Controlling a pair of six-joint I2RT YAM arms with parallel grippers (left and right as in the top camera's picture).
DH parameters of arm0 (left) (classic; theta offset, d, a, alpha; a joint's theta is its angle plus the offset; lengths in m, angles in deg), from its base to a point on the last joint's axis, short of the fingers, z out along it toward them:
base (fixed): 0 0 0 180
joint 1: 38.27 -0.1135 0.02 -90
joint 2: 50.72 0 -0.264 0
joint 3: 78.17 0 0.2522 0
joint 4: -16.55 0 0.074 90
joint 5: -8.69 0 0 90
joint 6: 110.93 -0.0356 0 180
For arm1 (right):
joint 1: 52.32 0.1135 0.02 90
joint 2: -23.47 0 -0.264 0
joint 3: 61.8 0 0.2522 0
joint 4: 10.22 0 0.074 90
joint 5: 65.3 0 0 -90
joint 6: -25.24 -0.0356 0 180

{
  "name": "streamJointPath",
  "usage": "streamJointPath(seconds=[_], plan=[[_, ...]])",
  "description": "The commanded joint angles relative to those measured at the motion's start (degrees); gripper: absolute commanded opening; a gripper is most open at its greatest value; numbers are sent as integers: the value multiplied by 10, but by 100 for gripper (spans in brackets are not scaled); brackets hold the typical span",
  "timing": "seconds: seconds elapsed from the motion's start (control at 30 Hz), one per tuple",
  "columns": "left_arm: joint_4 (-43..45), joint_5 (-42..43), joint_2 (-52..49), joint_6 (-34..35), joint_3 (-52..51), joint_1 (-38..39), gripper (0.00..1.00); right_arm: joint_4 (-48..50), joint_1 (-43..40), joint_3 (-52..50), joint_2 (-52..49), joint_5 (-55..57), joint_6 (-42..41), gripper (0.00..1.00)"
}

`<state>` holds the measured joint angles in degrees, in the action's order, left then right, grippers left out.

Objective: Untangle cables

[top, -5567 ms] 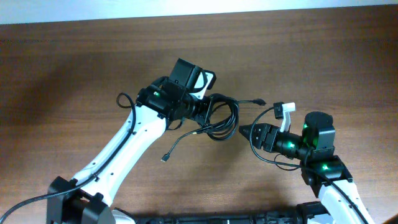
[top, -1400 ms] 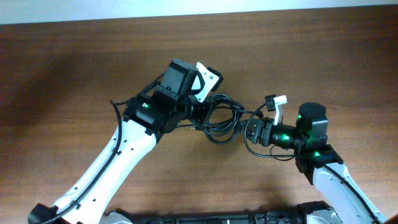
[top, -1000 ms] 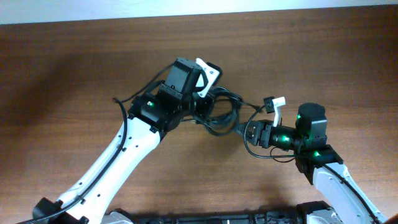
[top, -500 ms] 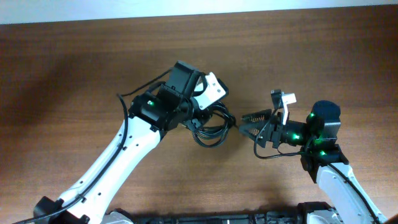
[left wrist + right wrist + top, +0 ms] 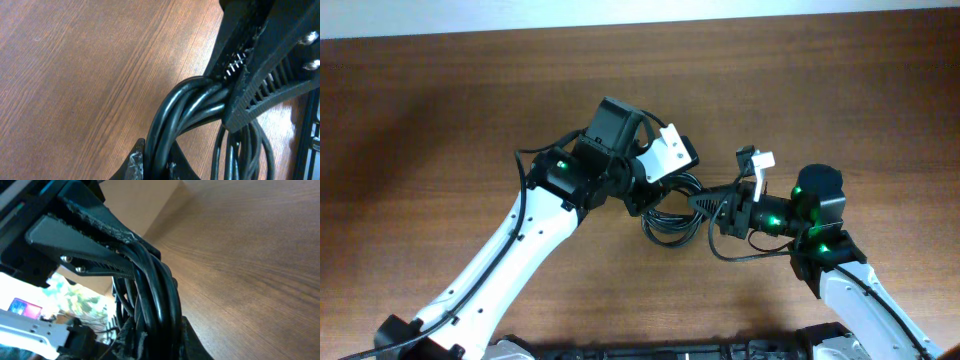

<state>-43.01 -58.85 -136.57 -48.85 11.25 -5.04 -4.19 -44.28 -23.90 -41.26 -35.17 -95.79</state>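
— What's new?
— The right gripper point(image 5: 706, 203), spread and clear of the coil a moment ago, now pinches the cables point(image 5: 670, 236) at centre frame.
— And the left gripper point(image 5: 638, 192)?
— Still clamped on the same bundle, just beside it, over the desk point(image 5: 440, 120).
— Meaning?
— Both hold it, so pulling strands apart looks possible.

The table point(image 5: 440, 100) lies open all round; cables point(image 5: 670, 230), left claw point(image 5: 642, 196) and right claw point(image 5: 700, 203) crowd its middle.

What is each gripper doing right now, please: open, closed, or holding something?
left gripper: closed, holding the cables.
right gripper: closed, holding the same cables.
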Motion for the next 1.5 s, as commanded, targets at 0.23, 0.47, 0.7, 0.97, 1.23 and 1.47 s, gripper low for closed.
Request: streamJointPath(seconds=[0.23,0.47,0.7,0.97,1.23,1.47], plan=[[-24,-113,23,318,59,-21,70,0,3,2,-3,175,-185,4],[-145,-146,110,542,46,-135,99,31,3,2,-3,225,-325,4],[-25,-33,137,579,-89,-142,99,82,3,2,-3,223,-401,4],[299,147,136,630,-287,-142,99,81,29,2,-3,229,-430,4],[425,187,134,663,-349,-129,99,81,79,2,-3,284,-430,4],[436,180,126,663,-349,-120,41,83,123,2,-3,317,-430,4]])
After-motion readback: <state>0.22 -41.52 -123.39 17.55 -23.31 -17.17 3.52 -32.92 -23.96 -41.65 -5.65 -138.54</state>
